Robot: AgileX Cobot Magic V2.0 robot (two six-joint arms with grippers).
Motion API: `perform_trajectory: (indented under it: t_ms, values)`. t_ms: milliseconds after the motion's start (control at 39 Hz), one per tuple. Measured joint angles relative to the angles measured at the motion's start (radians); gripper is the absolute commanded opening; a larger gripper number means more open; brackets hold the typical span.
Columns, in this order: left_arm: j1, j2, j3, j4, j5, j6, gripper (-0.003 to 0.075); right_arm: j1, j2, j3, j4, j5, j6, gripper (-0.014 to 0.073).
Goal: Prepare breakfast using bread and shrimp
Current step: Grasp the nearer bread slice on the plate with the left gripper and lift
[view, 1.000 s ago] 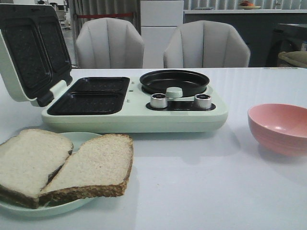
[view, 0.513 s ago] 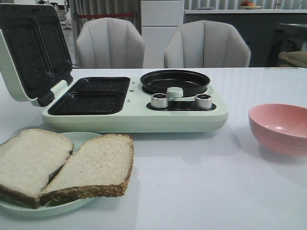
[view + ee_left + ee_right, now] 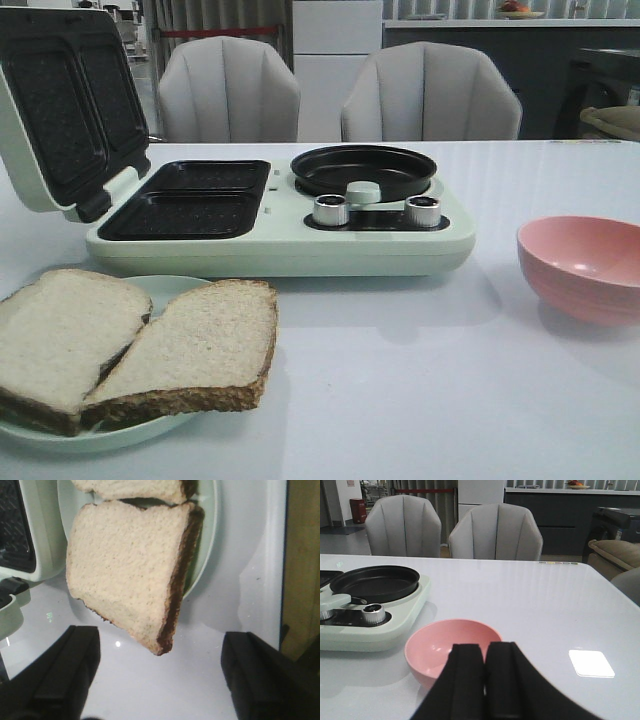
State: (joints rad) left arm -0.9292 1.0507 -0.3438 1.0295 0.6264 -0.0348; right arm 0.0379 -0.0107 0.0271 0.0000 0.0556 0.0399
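White table (image 3: 400,380): bread (image 3: 185,350) (edges cropped), bowl (image 3: 585,265) partly cut.

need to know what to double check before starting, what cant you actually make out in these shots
- Inside of the pink bowl: the front view sees only its far wall, and the right gripper covers its near side in the right wrist view, so no shrimp can be confirmed.
- Second bread slice: cut off by the left wrist view's edge.
- Left gripper: absent from the front view.
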Motion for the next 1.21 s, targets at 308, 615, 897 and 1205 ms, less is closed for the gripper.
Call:
perform_trajectory:
  t_ms: [308,615,897,1205]
  values:
    - [0.107,0.150,-0.008,0.114,-0.049,-0.058,0.0552,0.000,0.000,0.000,0.000,0.000,0.000,0.0153]
    - [0.178,0.287,-0.060,0.217,-0.081,-0.074,0.0552,0.000,0.000,0.000,0.000,0.000,0.000,0.0153]
    - [0.239,0.381,-0.112,0.308,-0.124,-0.074,0.0552,0.000,0.000,0.000,0.000,0.000,0.000,0.0153]
    - [0.287,0.450,-0.137,0.345,-0.158,-0.074,0.0320,0.000,0.000,0.000,0.000,0.000,0.000,0.0153]
